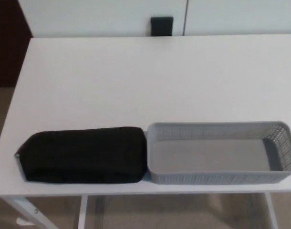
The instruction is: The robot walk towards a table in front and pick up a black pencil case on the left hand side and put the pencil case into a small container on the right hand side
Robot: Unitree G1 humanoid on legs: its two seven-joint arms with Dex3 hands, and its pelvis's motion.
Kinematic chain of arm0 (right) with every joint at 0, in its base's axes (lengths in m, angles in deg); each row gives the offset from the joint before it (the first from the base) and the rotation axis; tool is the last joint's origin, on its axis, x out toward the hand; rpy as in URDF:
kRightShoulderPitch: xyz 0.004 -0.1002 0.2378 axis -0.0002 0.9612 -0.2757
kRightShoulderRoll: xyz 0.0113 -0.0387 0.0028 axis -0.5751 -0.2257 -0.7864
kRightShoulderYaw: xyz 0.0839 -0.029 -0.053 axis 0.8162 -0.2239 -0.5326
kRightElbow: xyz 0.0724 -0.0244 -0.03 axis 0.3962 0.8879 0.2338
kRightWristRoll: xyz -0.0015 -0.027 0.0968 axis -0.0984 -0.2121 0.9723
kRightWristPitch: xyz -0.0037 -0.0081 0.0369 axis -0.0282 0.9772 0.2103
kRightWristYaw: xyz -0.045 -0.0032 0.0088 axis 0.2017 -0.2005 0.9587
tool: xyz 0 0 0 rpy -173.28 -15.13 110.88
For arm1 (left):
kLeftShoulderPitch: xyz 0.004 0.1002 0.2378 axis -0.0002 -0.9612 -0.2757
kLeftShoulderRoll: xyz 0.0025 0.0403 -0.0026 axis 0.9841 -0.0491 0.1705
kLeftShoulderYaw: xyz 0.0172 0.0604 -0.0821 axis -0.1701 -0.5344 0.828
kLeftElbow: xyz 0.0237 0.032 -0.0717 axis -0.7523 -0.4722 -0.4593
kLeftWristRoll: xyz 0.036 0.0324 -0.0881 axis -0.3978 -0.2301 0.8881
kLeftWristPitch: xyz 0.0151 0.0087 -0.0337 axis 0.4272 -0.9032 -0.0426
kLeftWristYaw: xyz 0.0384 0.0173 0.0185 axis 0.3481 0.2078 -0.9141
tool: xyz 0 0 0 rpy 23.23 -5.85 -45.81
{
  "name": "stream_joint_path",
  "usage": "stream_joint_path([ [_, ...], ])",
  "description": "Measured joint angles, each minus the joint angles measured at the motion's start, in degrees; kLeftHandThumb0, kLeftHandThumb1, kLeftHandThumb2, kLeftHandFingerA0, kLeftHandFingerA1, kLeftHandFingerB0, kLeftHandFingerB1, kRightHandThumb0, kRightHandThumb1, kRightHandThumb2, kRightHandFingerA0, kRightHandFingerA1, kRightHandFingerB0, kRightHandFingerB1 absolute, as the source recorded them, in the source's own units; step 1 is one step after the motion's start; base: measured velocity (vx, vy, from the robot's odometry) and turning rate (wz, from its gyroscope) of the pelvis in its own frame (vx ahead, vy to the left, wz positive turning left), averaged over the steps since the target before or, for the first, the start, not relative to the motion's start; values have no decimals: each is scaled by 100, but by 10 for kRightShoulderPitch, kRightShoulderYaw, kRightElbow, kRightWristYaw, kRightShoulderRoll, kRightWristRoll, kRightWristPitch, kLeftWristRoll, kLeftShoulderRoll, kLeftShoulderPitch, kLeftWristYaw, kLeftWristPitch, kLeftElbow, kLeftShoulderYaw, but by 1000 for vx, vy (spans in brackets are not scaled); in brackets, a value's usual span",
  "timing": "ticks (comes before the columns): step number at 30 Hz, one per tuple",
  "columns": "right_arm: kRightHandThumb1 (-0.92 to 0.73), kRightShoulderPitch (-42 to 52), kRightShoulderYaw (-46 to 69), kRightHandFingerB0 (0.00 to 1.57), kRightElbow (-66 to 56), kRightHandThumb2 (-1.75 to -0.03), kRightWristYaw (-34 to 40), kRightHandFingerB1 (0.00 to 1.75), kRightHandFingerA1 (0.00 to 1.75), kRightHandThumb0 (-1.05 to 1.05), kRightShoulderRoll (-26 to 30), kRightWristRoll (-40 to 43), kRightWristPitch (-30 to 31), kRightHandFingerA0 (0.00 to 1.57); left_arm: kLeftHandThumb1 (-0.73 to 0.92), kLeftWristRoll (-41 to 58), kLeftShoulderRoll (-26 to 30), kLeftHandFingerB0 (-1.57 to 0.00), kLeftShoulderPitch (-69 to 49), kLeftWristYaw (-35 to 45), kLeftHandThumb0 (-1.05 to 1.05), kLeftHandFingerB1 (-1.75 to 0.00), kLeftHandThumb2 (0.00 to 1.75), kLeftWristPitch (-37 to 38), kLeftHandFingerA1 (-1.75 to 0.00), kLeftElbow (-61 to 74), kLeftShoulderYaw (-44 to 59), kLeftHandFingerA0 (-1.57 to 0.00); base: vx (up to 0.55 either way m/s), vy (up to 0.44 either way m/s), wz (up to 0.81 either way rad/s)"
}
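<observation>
A black pencil case [83, 154] lies lengthwise on the white table [136, 81], close to its front edge on the left. Its right end touches the left wall of a grey mesh container [222, 177], a long shallow basket with nothing inside it. Neither of my hands nor any part of my arms shows in the head view.
White cabinet fronts with a black handle [162, 24] stand behind the table's far edge. A dark panel [7, 43] is at the far left. White table legs [26, 210] and beige floor show below the front edge.
</observation>
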Motion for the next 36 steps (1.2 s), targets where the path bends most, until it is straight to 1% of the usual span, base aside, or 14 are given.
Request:
stream_joint_path([
  [9,-60,-10,0,27,28,-57,2,39,52,-36,-2,-1,3,51,50,0,-1,-30,-1,1,-40,-33,57,-2,-43,7,-1,-47,-60,98,-1],
  [10,-42,-11,0,18,29,-88,2,52,65,-26,-2,-1,4,47,49,0,-2,-31,-2,2,-41,-32,55,-2,-41,7,-2,-45,-79,330,17],
  [12,-44,-11,-1,17,35,-89,1,51,64,-23,-4,-1,4,44,49,0,7,-31,-2,1,-41,-33,55,-2,-42,7,1,-46,-114,228,22],
  [13,-45,-12,-1,16,38,-89,0,50,63,-23,-4,-1,4,43,40,0,8,-27,-2,1,-50,-42,69,-2,-50,6,1,-41,-58,65,22],
  [15,-45,-21,-3,15,40,-89,-2,50,63,-22,-5,-1,6,42,50,0,8,-31,-1,1,-41,-33,57,-2,-42,5,0,-46,6,55,-3],
  [22,-45,-18,-4,15,23,-88,-3,49,61,-23,-2,-2,12,41,49,0,8,-31,4,2,-38,-34,57,-2,-43,7,-2,-47,-51,-51,13],
  [23,-63,-16,-4,26,21,-58,-3,37,50,-27,-2,-2,13,48,48,0,8,-33,4,2,-38,-34,56,-2,-43,7,-2,-48,-36,-106,7],
  [27,-62,-7,-6,28,14,-58,-1,37,50,-25,-1,-5,19,50,50,0,6,-31,3,2,-41,-33,57,-2,-43,8,-2,-47,-8,-22,0],
  [28,-45,-7,-6,16,13,-88,0,50,61,-21,-1,-5,20,41,49,0,6,-31,4,2,-40,-34,56,-2,-43,8,-3,-47,0,0,0],
  [32,-45,-8,-6,16,4,-89,0,50,61,-23,-1,-4,28,41,49,-1,7,-31,11,3,-41,-33,55,-2,-42,11,-4,-45,0,0,0],
  [33,-63,-9,-6,27,4,-58,0,38,50,-26,-1,-4,28,47,32,0,7,-6,13,3,-30,-47,84,-3,-59,12,-4,-29,0,0,0],
  [34,-63,-9,-6,27,4,-58,0,38,50,-26,-1,-4,28,47,32,-1,7,-6,14,3,-30,-47,84,-3,-59,12,-4,-29,0,0,0],
  [35,-63,-9,-6,27,3,-58,-1,38,50,-27,-1,-4,29,47,48,0,7,-13,14,2,-41,-28,55,-4,-44,15,-2,-24,0,0,0],
  [36,-63,-9,-6,27,2,-58,-1,38,50,-27,-1,-4,29,48,37,1,7,0,13,1,-30,-50,90,-7,-52,20,2,-1,0,0,0],
])
